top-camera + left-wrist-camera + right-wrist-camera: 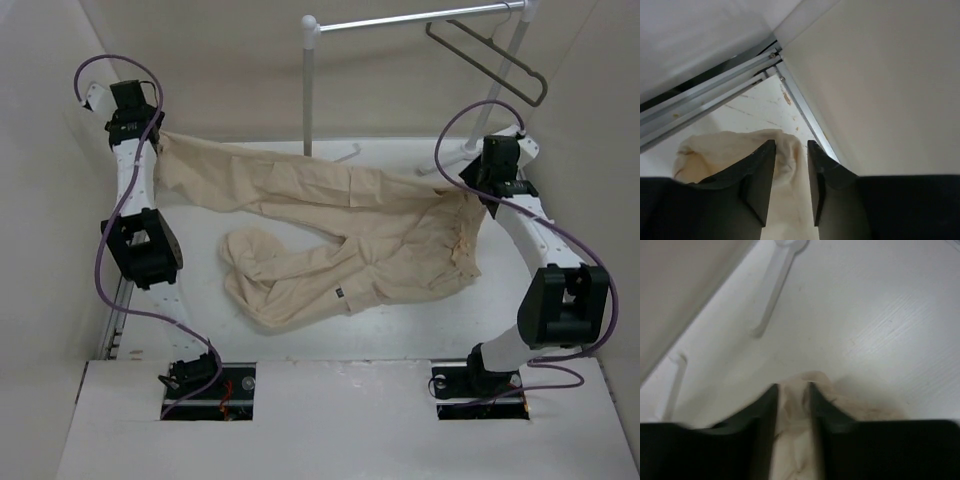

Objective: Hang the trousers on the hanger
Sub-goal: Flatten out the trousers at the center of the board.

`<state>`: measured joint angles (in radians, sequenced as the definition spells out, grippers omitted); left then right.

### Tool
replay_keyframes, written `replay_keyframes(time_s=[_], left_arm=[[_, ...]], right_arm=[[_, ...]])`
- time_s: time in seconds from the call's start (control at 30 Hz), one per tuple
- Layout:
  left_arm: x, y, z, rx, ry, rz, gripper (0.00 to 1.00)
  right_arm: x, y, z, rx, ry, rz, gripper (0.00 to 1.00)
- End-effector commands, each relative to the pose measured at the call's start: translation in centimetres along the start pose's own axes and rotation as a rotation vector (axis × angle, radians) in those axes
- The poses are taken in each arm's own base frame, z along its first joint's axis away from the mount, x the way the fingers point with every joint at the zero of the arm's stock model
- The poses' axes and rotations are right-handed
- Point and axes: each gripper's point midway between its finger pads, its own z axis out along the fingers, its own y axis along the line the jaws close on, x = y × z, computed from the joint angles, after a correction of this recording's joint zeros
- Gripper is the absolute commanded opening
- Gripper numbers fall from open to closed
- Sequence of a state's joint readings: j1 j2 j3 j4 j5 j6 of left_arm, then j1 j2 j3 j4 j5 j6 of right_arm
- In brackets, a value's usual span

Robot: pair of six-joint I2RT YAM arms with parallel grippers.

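The beige trousers [340, 235] lie stretched across the table, one leg running to the far left, the other folded toward the front. My left gripper [152, 140] is opening at the leg's end; the cloth [790, 170] shows beyond its fingers. My right gripper [480, 195] is opening at the waist end at the right; bunched cloth [792, 415] sits between its fingers. The dark hanger [490, 58] hangs from the white rack's bar [420, 18] at the far right, above and behind the right gripper.
The white rack's post [309, 90] stands at the back centre; its foot [772, 290] shows in the right wrist view. Beige walls close in on both sides. A metal rail [715, 90] runs along the table's edge by the left gripper.
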<state>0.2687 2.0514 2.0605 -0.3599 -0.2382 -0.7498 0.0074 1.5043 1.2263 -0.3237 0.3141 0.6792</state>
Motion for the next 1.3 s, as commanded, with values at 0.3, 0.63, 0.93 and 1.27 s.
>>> replay_keyframes(time_s=[0.3, 0.63, 0.93, 1.27], left_arm=[[5.8, 2.6, -14.6, 0.140, 0.000, 0.114, 0.69], [25.0, 12.6, -22.9, 0.204, 0.456, 0.328, 0.70], [27.7, 13.6, -22.4, 0.160, 0.502, 0.375, 0.28], [16.6, 13.3, -31.5, 0.074, 0.286, 0.405, 0.07]], right_arm=[[4.5, 4.6, -8.5, -0.242, -0.003, -0.070, 0.54], [16.6, 2.7, -17.2, -0.466, 0.269, -0.170, 0.33], [21.5, -0.6, -18.4, -0.462, 0.366, -0.188, 0.41], [24.0, -4.2, -13.1, -0.238, 0.408, -0.211, 0.57]])
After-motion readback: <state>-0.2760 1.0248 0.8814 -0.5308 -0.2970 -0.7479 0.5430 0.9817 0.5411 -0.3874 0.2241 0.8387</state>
